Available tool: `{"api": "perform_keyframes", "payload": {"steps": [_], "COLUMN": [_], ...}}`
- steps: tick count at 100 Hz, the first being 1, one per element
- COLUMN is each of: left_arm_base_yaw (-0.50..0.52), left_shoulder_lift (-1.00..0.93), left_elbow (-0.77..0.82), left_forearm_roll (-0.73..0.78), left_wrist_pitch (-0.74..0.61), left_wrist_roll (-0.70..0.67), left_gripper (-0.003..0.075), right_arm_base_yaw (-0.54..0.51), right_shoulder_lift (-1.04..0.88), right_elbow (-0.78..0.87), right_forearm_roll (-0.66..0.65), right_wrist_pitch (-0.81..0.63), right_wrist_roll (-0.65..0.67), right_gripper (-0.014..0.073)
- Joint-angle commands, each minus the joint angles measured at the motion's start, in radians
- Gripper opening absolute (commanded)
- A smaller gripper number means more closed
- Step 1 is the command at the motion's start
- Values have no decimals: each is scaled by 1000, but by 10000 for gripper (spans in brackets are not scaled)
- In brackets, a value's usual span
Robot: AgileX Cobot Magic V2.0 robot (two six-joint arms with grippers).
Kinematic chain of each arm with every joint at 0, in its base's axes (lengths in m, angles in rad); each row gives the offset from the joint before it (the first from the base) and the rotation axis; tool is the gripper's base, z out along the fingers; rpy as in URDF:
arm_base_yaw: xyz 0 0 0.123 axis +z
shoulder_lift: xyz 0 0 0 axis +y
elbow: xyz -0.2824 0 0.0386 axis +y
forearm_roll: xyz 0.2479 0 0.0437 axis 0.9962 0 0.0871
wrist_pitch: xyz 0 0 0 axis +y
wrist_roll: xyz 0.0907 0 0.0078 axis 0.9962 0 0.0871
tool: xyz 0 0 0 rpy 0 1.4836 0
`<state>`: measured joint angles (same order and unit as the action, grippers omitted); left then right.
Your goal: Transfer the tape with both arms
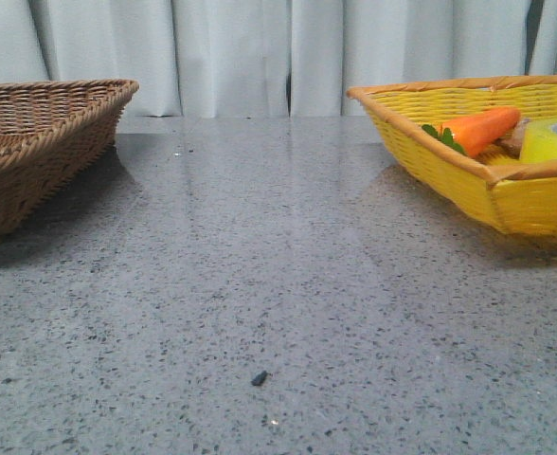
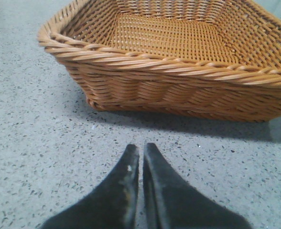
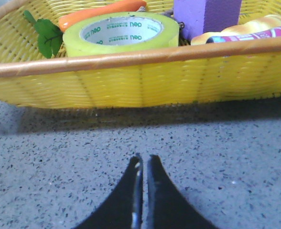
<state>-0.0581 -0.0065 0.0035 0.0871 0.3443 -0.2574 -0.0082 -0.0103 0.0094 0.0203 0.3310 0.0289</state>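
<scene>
**Tape parked in the yellow basket, both tools pinched closed over the desk**

The wide roll of translucent yellow packing tape (image 3: pixel 121 34) lies flat in the yellow woven basket (image 3: pixel 131 83), hole facing up, white inner core with green print clearly readable in the right wrist view. In the front view the roll (image 1: pixel 550 140) only peeks over the basket's tan-wrapped rim at the far right of the grey speckled stone-look desk (image 1: pixel 260 284).

It's crowded in there. An orange plastic carrot with green leaves (image 3: pixel 100 13) lies just beside the roll, a purple block (image 3: pixel 205 14) stands on its other side, and a yellow bottle-like thing with a coloured label (image 3: pixel 255 31) lies along the rim next to that. The near rim and basket wall stand between the right tool and the roll.

The right tool (image 3: pixel 142 164), black with pointed angular fingers, hangs just above the desk in front of that basket, its fingers pressed nearly together with only a sliver between them, holding nothing. The left tool (image 2: pixel 140 155) looks the same: dark tapered fingers practically touching, nothing between them, pointing at a brown wicker basket (image 2: pixel 178 90) with a thick braided rim and sloped walls.

The brown basket (image 1: pixel 32 142) is on the desk's left side, the yellow one on the right, well apart, with a broad glossy stretch of desk between them carrying just one small dark speck (image 1: pixel 259 378).
</scene>
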Motion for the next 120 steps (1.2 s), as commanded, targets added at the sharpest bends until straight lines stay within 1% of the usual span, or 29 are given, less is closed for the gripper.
{"api": "perform_keyframes", "payload": {"steps": [1, 60, 75, 79, 84, 85, 90, 97, 103, 106, 109, 114, 120], "left_arm_base_yaw": [5, 5, 5, 5, 5, 5, 5, 5, 5, 5, 5, 5, 5], "left_shoulder_lift": [-26, -26, -26, -26, -26, -26, -26, -26, -26, -26, -26, -26, -26], "left_elbow": [8, 8, 8, 8, 8, 8, 8, 8, 8, 8, 8, 8, 3], "left_forearm_roll": [2, 4, -1, -28, -87, -119, -225, -349, -445, -491, -515, -547, -578], "left_wrist_pitch": [-38, -38, -67, -100, -150, -159, -244, -344, -408, -435, -467, -509, -550], "left_wrist_roll": [-8, -8, -8, -8, -8, -8, -8, -10, -10, -10, -10, -10, -10], "left_gripper": [-21, -21, -21, -21, -21, -21, -21, -21, -21, -21, -21, -21, -21], "right_arm_base_yaw": [-5, -5, -5, -5, -5, -5, -5, -5, -5, -5, -5, -5, -5], "right_shoulder_lift": [-21, -21, -21, -21, -21, -21, -21, -21, -21, -21, -21, -21, -20], "right_elbow": [22, 22, 22, 22, 22, 22, 22, 22, 20, 18, 14, 3, -12], "right_forearm_roll": [-5, -6, -13, -11, 7, 10, 41, 119, 230, 301, 398, 518, 584], "right_wrist_pitch": [-17, -31, -148, -192, -282, -294, -384, -496, -562, -578, -583, -581, -583], "right_wrist_roll": [-3, -3, -3, -3, -3, -3, -3, -3, -3, -3, -3, -3, -3], "right_gripper": [-74, -74, -74, -74, -74, -74, -74, -74, -74, -74, -74, -74, -74]}}
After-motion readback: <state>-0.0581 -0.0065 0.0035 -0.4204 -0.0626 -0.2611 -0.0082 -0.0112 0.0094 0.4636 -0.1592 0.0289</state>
